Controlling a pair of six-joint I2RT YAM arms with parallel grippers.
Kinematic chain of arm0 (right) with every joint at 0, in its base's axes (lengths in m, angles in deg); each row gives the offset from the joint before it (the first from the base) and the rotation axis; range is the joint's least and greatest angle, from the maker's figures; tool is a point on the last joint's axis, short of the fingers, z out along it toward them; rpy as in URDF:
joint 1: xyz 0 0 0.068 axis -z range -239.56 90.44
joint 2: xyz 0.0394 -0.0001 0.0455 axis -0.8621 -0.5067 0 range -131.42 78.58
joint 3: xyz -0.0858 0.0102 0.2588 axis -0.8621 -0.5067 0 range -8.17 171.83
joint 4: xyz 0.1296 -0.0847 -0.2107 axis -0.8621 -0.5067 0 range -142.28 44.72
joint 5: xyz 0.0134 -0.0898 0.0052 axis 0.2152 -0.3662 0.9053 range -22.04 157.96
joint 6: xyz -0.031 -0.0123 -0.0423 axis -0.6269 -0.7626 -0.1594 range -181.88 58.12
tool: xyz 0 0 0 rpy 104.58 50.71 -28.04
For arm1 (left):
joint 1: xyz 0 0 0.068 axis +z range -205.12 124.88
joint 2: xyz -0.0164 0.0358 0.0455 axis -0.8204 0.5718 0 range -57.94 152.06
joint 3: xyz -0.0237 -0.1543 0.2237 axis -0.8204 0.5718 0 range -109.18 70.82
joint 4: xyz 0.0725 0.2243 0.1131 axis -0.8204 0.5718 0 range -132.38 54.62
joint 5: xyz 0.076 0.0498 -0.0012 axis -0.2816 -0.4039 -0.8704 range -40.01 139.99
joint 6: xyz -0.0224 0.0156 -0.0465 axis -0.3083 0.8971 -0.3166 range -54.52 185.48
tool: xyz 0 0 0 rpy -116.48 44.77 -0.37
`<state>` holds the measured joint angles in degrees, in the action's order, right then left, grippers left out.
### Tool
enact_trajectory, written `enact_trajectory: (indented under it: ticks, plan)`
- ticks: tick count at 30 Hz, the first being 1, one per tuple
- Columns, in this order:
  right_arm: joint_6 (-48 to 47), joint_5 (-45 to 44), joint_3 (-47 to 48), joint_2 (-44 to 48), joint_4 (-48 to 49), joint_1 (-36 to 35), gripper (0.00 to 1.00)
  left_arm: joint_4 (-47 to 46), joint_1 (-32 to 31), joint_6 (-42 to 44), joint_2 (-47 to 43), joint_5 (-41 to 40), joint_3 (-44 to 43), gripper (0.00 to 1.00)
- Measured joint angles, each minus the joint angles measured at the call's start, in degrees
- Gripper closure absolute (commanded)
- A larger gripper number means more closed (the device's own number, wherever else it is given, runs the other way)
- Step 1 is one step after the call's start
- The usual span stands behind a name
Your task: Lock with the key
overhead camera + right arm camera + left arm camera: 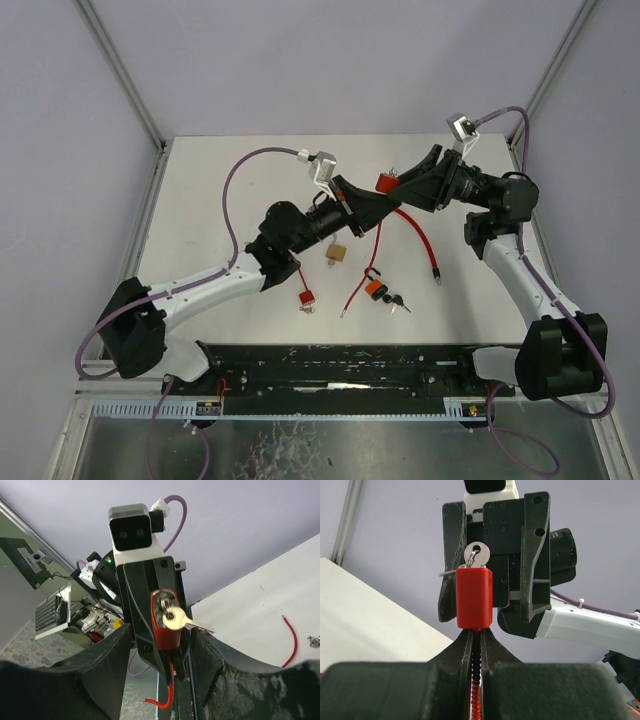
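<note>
With the left end effector (480, 647) clamping the red cable (476, 685) and holding the red padlock (474, 597) just beyond its fingertips, above the table (220, 180), the key (477, 554) is sitting inserted, the right end effector (162, 632) is straddling it partly open, and turning is apparently remaining.

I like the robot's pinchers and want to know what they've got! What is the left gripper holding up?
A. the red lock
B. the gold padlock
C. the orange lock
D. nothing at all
A: the left gripper is pinched shut on the red cable right under the red lock, holding it up in front of the other arm.
</note>
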<state>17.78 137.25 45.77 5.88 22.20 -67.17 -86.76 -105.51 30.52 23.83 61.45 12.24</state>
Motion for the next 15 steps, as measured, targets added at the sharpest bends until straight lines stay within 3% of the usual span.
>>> enact_trajectory:
  ticks: [6,12,15]
  plan:
    - [1.0,-1.3,0.0,-0.6,1.6,0.0,0.48,-0.2,-0.7,-0.6,1.5,0.3,-0.5,1.00]
    - [1.8,-1.4,0.0,-0.6,2.6,0.0,0.73,-1.1,-1.0,-1.1,1.9,1.0,-0.6,1.00]
    - [1.9,-1.4,0.0,-0.6,3.2,0.0,0.90,-1.5,-1.1,-1.4,2.0,1.2,-0.8,1.00]
